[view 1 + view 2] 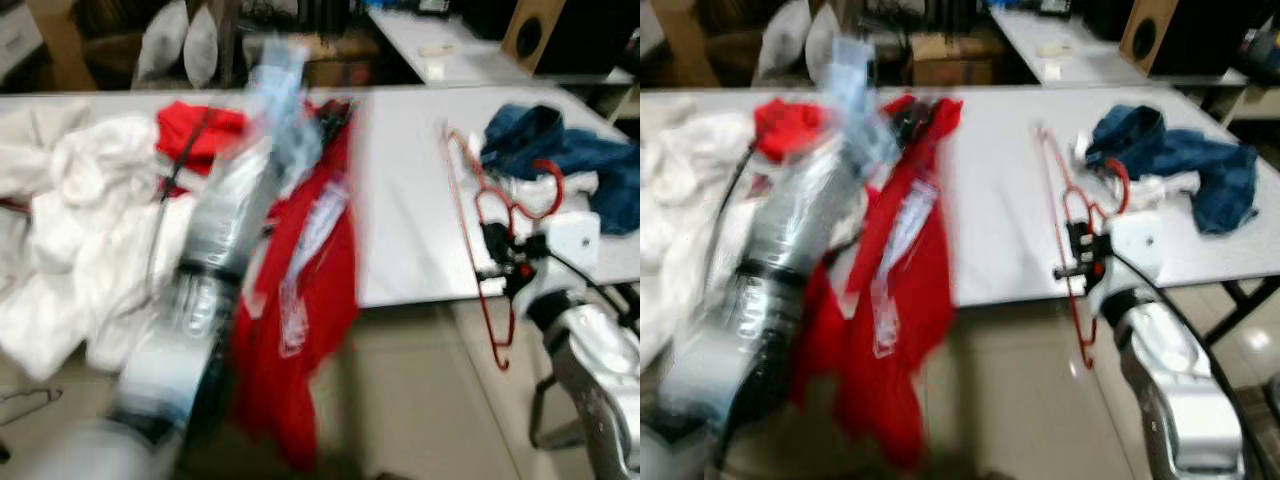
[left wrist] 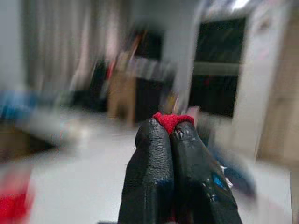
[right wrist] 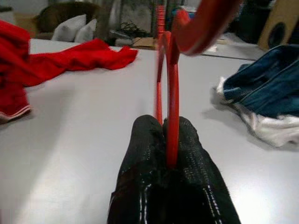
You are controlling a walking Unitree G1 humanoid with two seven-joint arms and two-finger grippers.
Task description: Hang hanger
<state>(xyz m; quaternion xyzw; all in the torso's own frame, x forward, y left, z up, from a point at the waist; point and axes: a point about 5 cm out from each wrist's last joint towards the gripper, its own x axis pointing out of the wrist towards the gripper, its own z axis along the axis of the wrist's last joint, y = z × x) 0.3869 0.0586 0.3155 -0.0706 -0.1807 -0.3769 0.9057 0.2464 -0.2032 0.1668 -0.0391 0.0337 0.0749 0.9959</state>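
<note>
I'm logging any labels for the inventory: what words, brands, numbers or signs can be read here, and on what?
None can be read.
Red garment: pale strips hang on it, too blurred to tell whether they carry print.
Red hanger in the right gripper: no marking.
Blue jeans and white clothes: no label visible.
Left gripper, pinching red cloth: no text.

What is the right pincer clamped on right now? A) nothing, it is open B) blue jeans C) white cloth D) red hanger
D: in the right wrist view the right pincer has its black fingers pressed together on the thin red hanger, which stands up between them above the table; the blue jeans lie apart on that table.
</note>
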